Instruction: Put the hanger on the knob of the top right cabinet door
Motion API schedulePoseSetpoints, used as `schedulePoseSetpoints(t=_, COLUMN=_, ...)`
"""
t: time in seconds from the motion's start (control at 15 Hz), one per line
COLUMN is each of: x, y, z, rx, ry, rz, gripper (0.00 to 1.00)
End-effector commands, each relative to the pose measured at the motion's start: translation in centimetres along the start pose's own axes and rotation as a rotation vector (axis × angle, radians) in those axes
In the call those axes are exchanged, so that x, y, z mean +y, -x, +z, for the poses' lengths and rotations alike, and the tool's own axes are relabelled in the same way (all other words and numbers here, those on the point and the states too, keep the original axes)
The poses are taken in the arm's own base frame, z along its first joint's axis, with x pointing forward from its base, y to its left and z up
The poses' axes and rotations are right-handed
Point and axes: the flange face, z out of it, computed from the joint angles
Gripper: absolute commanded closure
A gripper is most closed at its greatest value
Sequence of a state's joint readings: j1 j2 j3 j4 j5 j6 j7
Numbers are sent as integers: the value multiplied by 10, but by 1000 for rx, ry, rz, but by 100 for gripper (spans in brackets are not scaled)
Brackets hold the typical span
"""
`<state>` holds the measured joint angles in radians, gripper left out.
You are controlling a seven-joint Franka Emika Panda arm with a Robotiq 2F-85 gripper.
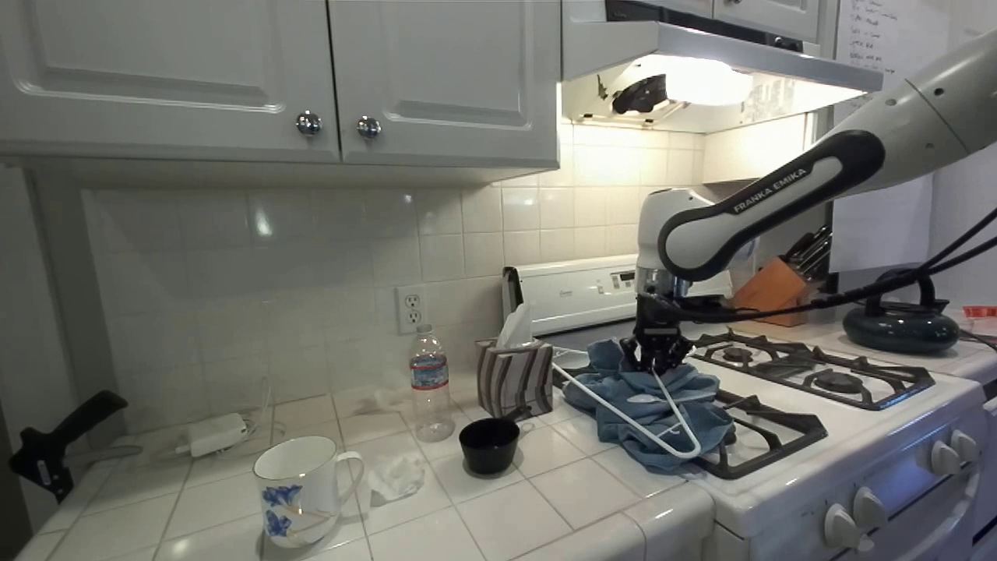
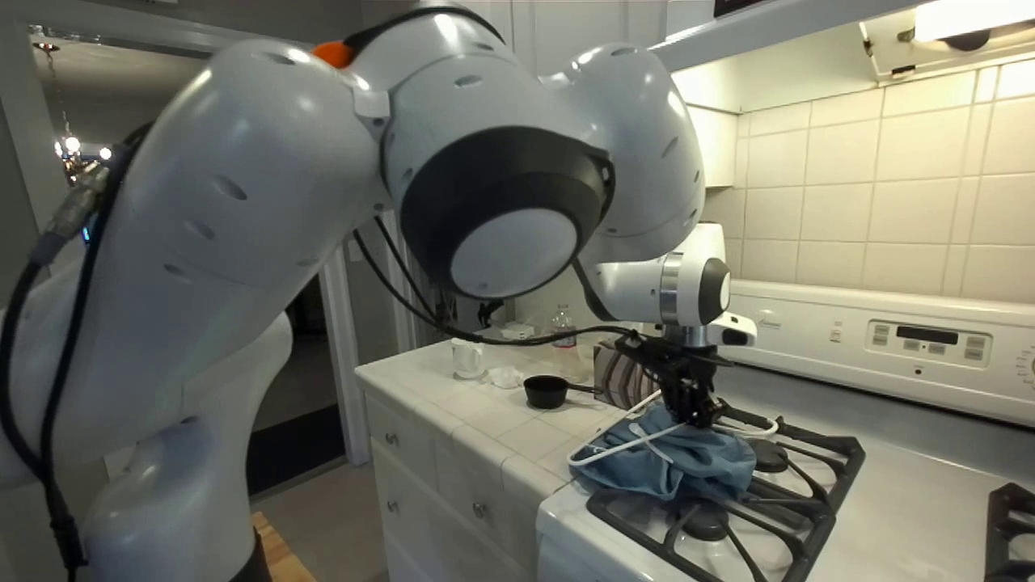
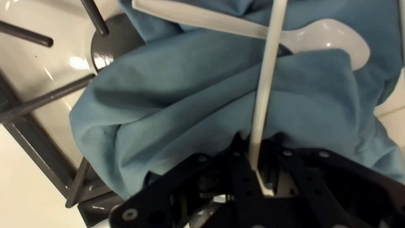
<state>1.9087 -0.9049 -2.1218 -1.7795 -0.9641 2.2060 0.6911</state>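
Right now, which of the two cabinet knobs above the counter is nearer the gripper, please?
The knob on the door beside the range hood; the other knob sits farther from the gripper.

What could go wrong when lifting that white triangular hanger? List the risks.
The black two-fingered tool grips the white triangular hanger down at the crumpled blue cloth; lifting may drag the cloth along.
The white plastic spoon lying on that cloth, beneath the hanger's bar, could then slide off.
One end of the hanger appears near the rectangular grey-striped tissue box; a swing might knock it.
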Motion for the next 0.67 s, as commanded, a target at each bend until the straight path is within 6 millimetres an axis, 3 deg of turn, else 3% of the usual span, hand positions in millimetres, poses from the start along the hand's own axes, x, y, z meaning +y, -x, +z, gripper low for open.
schedulePoseSetpoints(t=0.0, x=2, y=61, z=-7, rx=43, ry=76, rz=47, gripper=98)
schedulePoseSetpoints(t=0.6, x=-18, y=216, z=-26, rx=90, ry=276, rz=70, gripper=98)
